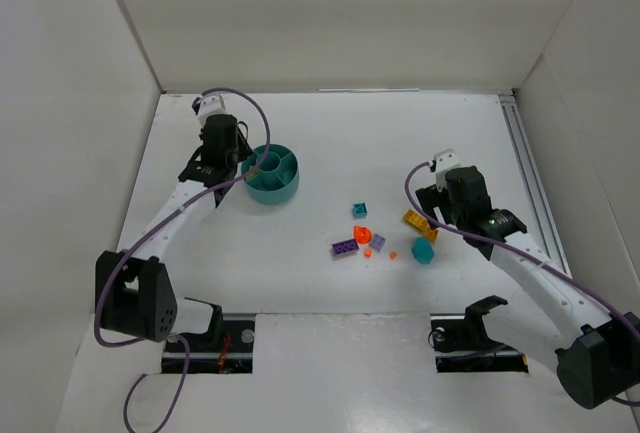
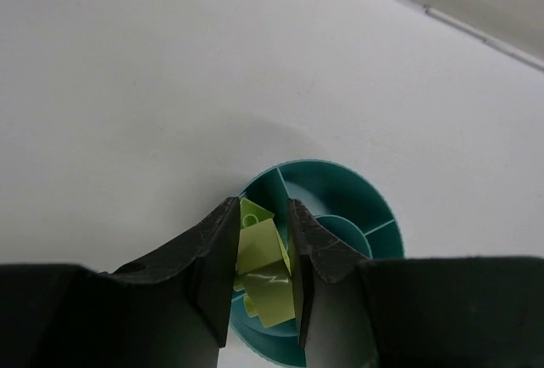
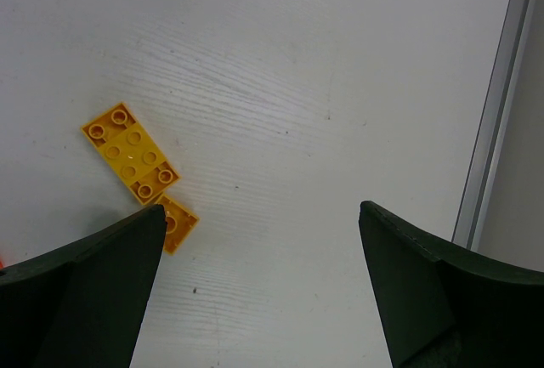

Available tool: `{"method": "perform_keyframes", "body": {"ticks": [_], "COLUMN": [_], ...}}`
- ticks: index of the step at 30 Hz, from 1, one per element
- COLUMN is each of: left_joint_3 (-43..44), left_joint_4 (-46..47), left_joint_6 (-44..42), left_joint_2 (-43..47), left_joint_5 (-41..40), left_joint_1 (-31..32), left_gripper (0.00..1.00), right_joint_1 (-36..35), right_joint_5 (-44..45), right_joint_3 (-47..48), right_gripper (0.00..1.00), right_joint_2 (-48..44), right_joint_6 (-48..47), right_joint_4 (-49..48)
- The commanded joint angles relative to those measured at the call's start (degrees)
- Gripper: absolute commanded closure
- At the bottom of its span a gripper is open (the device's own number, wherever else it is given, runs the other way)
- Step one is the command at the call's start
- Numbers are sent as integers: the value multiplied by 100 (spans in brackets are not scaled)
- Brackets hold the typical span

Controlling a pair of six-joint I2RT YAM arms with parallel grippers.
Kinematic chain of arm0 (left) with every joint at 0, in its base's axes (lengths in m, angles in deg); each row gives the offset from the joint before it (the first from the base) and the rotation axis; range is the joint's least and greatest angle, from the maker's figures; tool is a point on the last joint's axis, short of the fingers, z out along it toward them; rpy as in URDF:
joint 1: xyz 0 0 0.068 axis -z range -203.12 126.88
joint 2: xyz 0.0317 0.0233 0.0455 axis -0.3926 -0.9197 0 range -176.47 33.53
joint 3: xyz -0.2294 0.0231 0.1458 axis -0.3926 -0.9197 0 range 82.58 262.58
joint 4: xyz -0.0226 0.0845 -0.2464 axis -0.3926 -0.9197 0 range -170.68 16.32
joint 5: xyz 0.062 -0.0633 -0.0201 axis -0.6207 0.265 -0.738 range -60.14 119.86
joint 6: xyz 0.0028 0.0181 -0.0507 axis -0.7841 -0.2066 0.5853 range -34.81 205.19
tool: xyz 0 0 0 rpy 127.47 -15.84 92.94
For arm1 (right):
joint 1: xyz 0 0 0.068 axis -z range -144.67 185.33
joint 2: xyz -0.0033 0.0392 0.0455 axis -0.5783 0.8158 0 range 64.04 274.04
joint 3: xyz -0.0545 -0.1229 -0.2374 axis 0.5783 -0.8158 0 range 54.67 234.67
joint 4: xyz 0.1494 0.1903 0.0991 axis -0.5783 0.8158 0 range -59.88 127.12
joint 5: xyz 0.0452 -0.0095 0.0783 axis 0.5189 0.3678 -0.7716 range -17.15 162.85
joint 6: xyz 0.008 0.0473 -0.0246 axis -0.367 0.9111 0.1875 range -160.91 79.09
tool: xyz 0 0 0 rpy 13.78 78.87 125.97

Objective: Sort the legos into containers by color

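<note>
Yellow-green plastic shows through the narrow gap between the jaws of the left gripper (image 2: 262,249), which are part open and hold nothing. Directly beneath and just beyond those jaws sits the round teal dish (image 2: 348,185), its inner walls and small central ring showing ahead of the fingertips. The yellow-green plastic lies in the compartment nearest the jaws; whether it touches the dish floor cannot be told. The step in hand appears to be moving the empty left gripper away from the dish. The next move likely calls for going on to another loose lego. The right gripper (image 3: 262,215) has its jaws spread wide and holds nothing. A yellow plate (image 3: 130,153) lies on the white table (image 3: 297,62) ahead of and outside the jaw on the dish side, with a smaller orange-yellow piece (image 3: 176,223) touching the plate's near corner. From above, the other loose legos (image 1: 345,247), purple, lilac, orange and teal, lie scattered beyond that same jaw, well apart from the dish, so most sorting seems undone.
</note>
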Motion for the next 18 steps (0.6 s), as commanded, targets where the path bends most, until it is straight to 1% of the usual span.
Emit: {"method": "perform_keyframes", "body": {"ticks": [1,5,11,12,13,18], "left_joint_3": [259,382,383,383,383,330], "left_joint_4": [194,169,290,291,291,291], "left_joint_6": [-188,-127,-127,-127,-127,-127], "left_joint_2": [-429,-896,-1099,-1152,-1152,-1205], "left_joint_5": [259,321,339,391,392,524], "left_joint_1": [-157,-211,-211,-211,-211,-211], "left_gripper": [75,75,75,70,67,60], "right_joint_1": [27,79,80,80,80,80], "right_joint_5": [18,18,18,18,18,18], "right_joint_3": [-39,13,14,14,14,14], "right_gripper": [0,0,0,0,0,0], "right_joint_2": [7,7,7,7,7,59], "right_joint_6": [-21,-21,-21,-21,-21,-21], "right_joint_4": [-218,-218,-166,-166,-166,-166]}}
